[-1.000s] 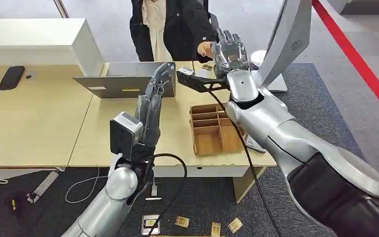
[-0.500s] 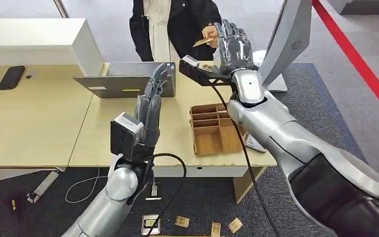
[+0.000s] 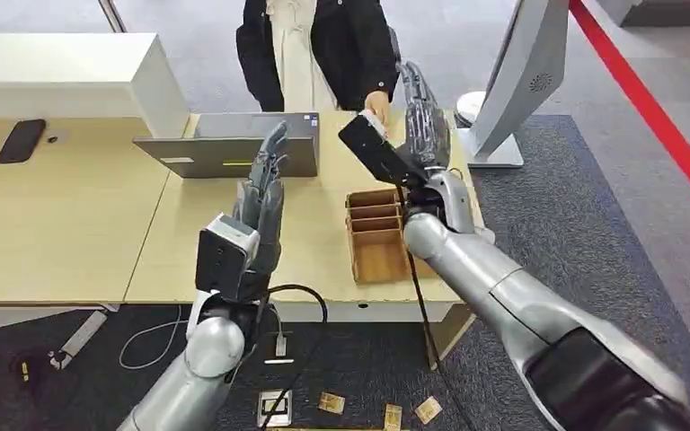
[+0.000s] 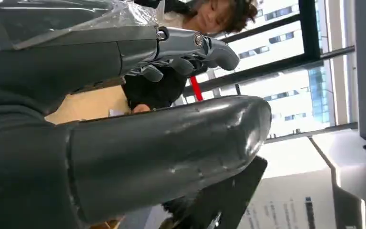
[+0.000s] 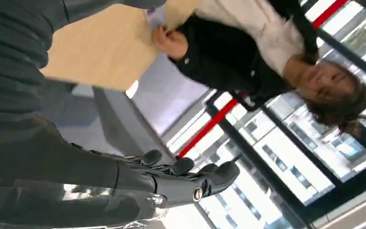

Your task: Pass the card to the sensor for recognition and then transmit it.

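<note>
My right hand (image 3: pixel 423 112) stands upright over the far edge of the table (image 3: pixel 72 233), fingers straight and apart, holding nothing; the right wrist view shows its fingers (image 5: pixel 190 179) spread in the air. Just left of it, a person's hand (image 3: pixel 377 101) rests at the table's far edge with a small pale card (image 5: pixel 156 15) at its fingertips. My left hand (image 3: pixel 265 193) is raised over the table's middle, fingers straight up and empty, with its thumb (image 4: pixel 171 152) apart from them. The grey sensor stand (image 3: pixel 523 72) rises at the right.
A wooden compartment tray (image 3: pixel 379 235) sits below my right hand. A grey laptop (image 3: pixel 234 148) lies behind my left hand, a white box (image 3: pixel 63 76) and a black phone (image 3: pixel 21 141) at far left. Several cards (image 3: pixel 386 411) lie on the floor.
The person took the card from beside my right hand and lowered it to the table's edge. My right hand turned edge-on and drew back, empty. The left hand barely shifted.
</note>
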Robot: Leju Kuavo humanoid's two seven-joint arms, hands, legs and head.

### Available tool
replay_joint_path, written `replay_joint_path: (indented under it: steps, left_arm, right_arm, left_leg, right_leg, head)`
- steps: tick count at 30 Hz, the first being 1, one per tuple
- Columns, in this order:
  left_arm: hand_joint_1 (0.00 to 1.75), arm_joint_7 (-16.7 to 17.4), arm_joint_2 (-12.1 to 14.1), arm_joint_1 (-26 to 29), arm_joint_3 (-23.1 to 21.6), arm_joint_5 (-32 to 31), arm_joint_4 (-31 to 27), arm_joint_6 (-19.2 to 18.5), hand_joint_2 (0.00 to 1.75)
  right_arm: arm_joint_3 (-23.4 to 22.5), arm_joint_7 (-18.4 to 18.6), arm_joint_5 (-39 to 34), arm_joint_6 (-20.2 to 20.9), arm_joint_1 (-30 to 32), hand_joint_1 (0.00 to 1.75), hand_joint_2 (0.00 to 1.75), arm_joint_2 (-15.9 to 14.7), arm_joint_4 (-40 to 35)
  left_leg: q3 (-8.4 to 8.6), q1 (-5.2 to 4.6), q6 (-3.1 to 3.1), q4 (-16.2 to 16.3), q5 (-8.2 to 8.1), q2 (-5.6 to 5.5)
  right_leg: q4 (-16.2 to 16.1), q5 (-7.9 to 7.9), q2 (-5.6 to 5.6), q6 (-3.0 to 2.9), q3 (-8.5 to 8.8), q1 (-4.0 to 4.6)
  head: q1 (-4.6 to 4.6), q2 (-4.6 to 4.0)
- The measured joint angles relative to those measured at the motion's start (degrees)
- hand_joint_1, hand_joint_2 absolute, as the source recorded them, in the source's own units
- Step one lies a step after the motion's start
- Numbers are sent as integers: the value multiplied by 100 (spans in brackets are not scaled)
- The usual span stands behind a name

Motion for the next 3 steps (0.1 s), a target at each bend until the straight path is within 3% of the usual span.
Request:
replay_joint_path:
  steps: [3]
  left_arm:
    - [0,105,111,206,107,-202,-197,118,0]
  right_arm:
    - [-318,-320,-265,-2,755,0,175,-46,-853]
  left_leg:
    - [2,1,-2,-1,-3,1]
  right_leg:
    - [0,-3,2,-4,0,1]
  head:
    - [2,0]
